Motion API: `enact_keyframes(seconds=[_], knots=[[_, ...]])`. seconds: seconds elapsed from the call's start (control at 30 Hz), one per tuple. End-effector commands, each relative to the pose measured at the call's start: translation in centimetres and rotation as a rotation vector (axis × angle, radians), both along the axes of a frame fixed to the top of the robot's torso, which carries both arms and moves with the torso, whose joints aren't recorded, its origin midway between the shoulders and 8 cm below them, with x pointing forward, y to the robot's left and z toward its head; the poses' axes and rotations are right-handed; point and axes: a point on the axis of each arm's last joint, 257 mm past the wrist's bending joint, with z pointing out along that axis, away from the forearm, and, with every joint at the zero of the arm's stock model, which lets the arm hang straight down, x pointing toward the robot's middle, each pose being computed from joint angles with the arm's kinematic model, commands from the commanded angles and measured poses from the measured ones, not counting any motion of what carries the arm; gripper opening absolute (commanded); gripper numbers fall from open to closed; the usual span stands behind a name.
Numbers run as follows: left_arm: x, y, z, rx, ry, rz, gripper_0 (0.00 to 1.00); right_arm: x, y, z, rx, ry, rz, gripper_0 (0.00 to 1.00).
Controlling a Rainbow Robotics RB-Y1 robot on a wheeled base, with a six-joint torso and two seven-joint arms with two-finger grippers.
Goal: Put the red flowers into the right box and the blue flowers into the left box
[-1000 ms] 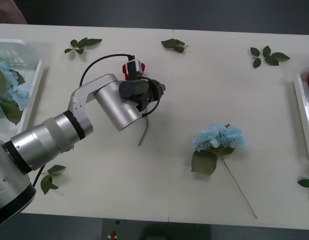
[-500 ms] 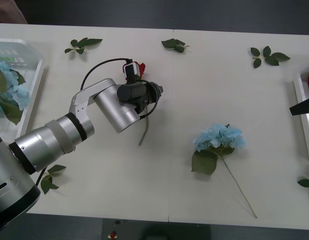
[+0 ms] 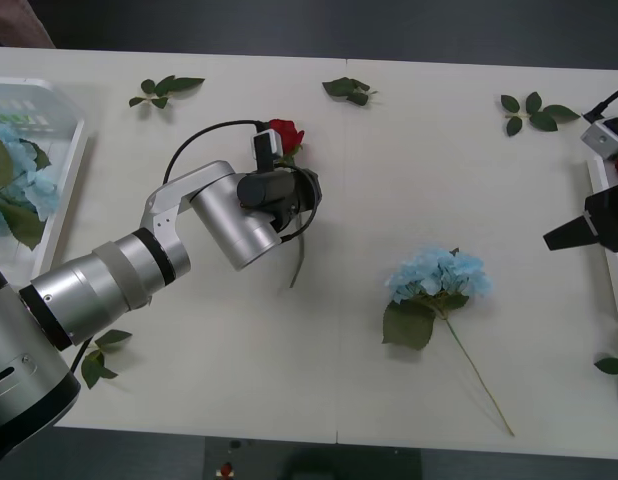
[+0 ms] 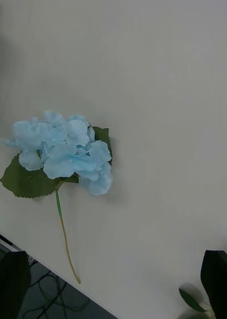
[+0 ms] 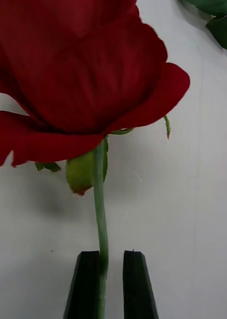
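Since the earlier frame the rose [image 3: 285, 132] has come clear above the left wrist, and the right arm has entered at the table's 3 o'clock edge. The left gripper [image 5: 112, 284] has the rose's thin green stem between its two black fingers [image 5: 85, 286], not yet pinched, the deep-red bud standing just past the fingertips over the pale table [image 3: 409, 180]. In the front view the silver arm hides this; the left wrist view shows it, with smooth broad petals and a small green sepal beneath them. The right gripper [image 4: 116, 284] hangs with fingers spread wide, well apart from the hydrangea [image 3: 436, 276], which lies flat near the table's centre, toward 4 o'clock. The right wrist view shows its fluffy pale-blue head, a large green leaf and a long stem. More blue flowers [image 3: 19, 180] lie in the left box [image 3: 71, 165] at 9 o'clock.
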Motion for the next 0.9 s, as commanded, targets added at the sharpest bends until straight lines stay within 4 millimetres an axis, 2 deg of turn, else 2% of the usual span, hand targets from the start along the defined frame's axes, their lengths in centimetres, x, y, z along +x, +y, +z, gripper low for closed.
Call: enact_keyframes(seconds=[0.03,0.4,0.43,0.47,0.5,0.57,0.7,0.9], knots=[[0.7,-1.2,2.3,0.021,-0.055,-0.046,0.00,0.0,0.9,0.6,-0.024,-0.045,0.061,1.00],[0.7,0.2,1.6,0.078,-0.065,-0.054,0.00,-0.6,3.7,0.5,0.008,-0.080,0.122,1.00],[0.8,0.3,1.7,0.083,-0.069,-0.056,0.07,-0.5,4.1,0.6,0.018,-0.087,0.126,1.00],[0.8,0.3,1.6,0.086,-0.070,-0.056,0.34,-0.5,4.4,0.6,0.029,-0.090,0.131,1.00],[0.8,0.2,1.7,0.089,-0.073,-0.059,0.52,-0.4,4.7,0.7,0.038,-0.098,0.136,1.00],[0.9,0.2,1.8,0.091,-0.077,-0.061,0.70,-0.2,5.3,1.0,0.066,-0.115,0.147,1.00],[0.9,0.3,1.8,0.095,-0.080,-0.061,0.79,-0.1,6.4,1.8,0.121,-0.147,0.165,1.00],[0.9,0.2,1.9,0.098,-0.084,-0.064,0.79,-0.1,7.7,3.0,0.195,-0.184,0.194,1.00]])
